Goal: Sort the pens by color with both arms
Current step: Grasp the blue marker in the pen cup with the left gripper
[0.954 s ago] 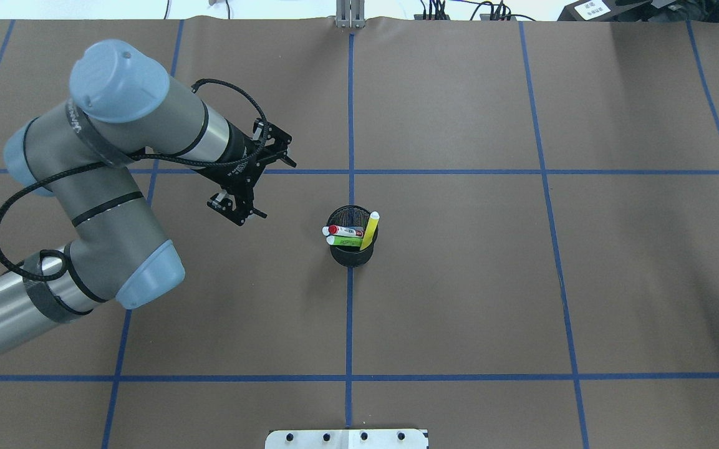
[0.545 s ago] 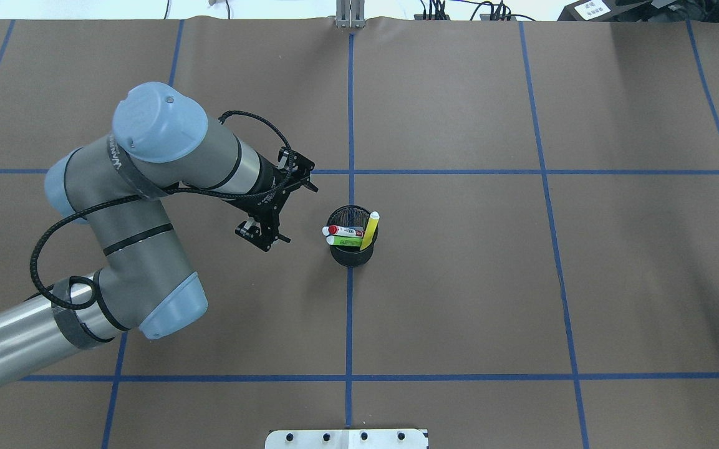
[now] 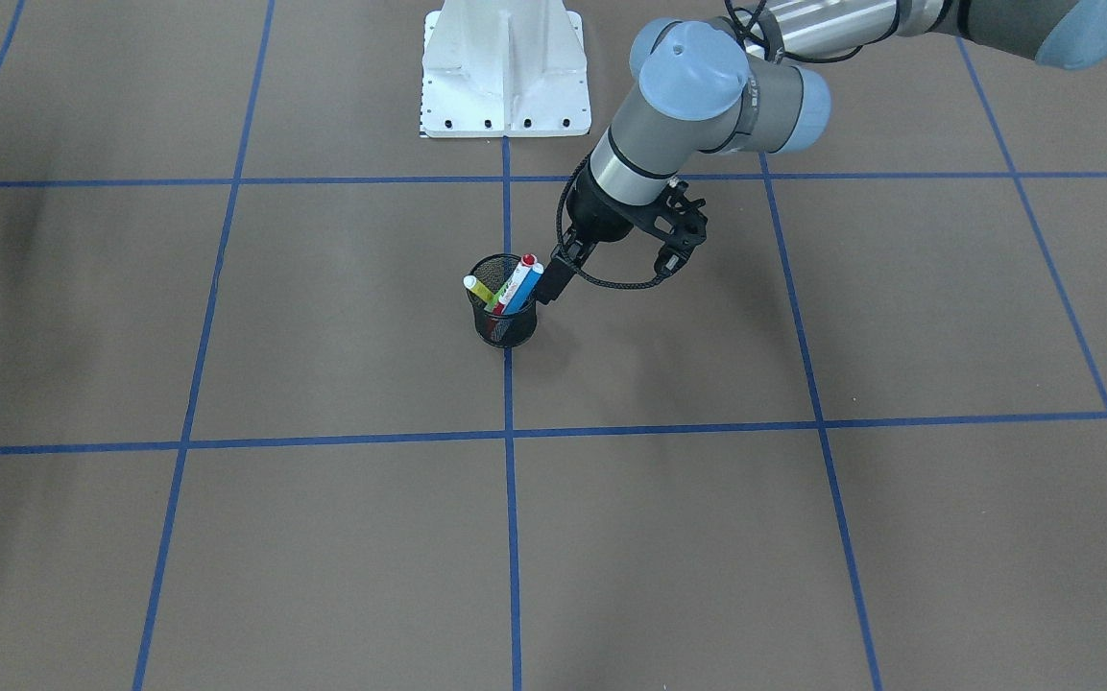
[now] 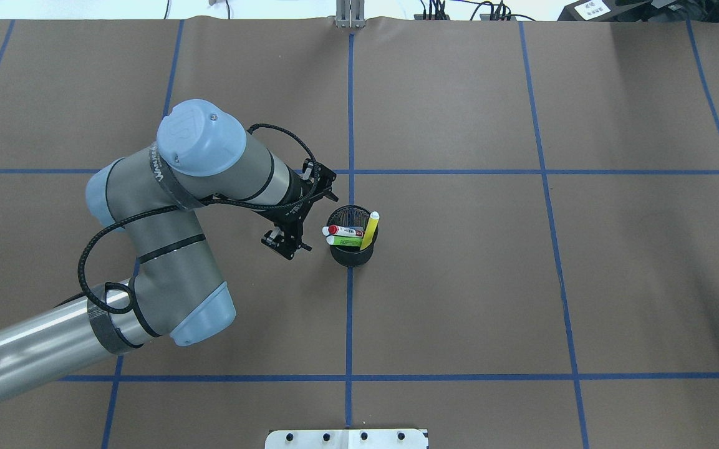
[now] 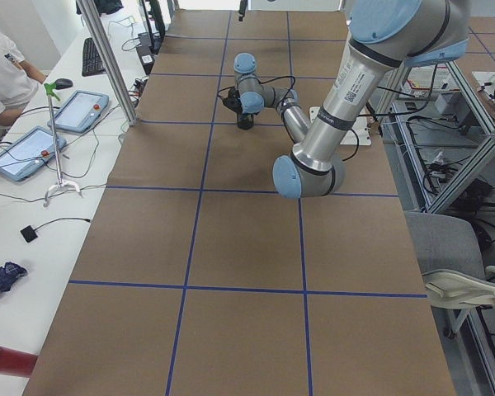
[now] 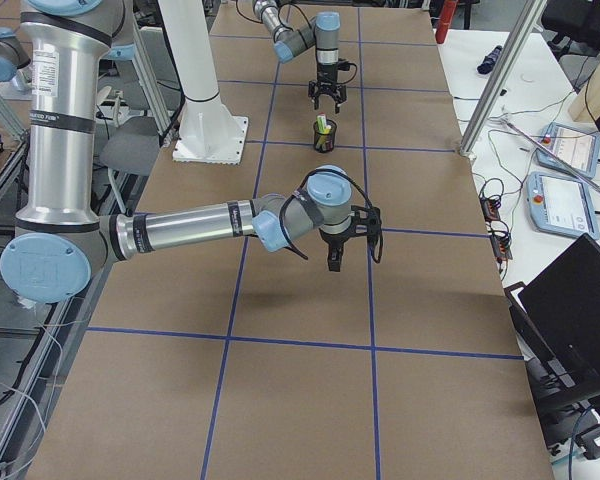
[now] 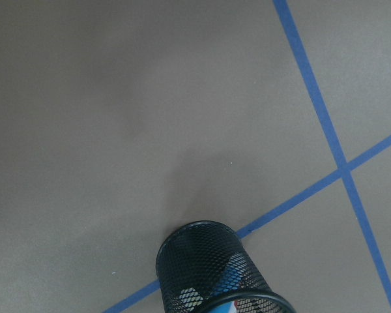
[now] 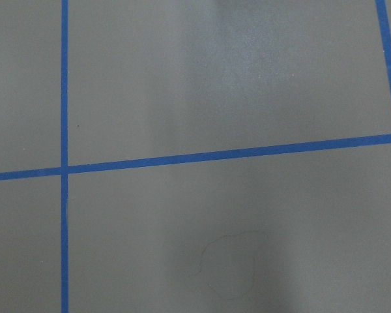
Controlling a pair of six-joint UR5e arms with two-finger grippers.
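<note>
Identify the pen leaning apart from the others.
The yellow pen: overhead, it tilts right, while the red-capped pen and green pen lean left side by side.

Here's your tally. Four pens, all mid-frame: yellow pen (image 4: 370,229), green pen (image 4: 347,241) and white pen with red caps (image 4: 347,231) in the overhead view, and there's the blue pen (image 3: 526,286) in the front view. One black mesh cup (image 4: 352,255). Two arms: left arm (image 4: 169,249) on the overhead's left, right arm (image 6: 190,228) mid-left in the right-side view. One white base mount (image 3: 505,67), top centre. Two tablets (image 5: 77,111) at the left-side view's left edge.
</note>
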